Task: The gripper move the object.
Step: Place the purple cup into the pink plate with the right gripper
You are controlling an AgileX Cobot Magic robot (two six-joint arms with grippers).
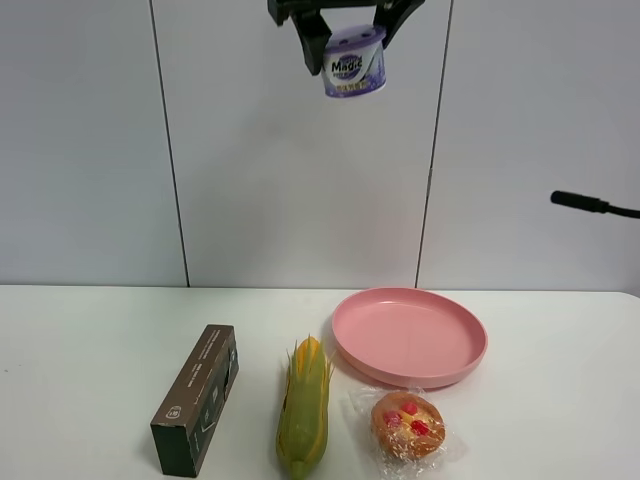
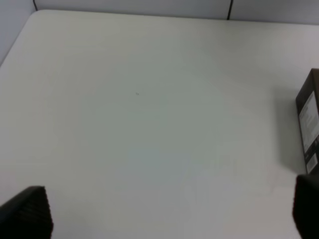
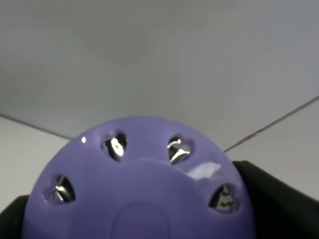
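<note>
my right gripper (image 1: 350, 40) pinches the tub (image 1: 355, 65) by its sides, high above the table (image 1: 80, 340), axis near upright, lid toward my wrist. below lie the corn (image 1: 305, 405) and the pink plate (image 1: 410, 335). my left gripper (image 2: 164, 214) is spread, held back above the table's near left. plain white wall behind.

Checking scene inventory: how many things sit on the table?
4: a dark box at left, corn beside it, a pink plate at right, a wrapped muffin in front of the plate. The tub is held aloft, not counted.
</note>
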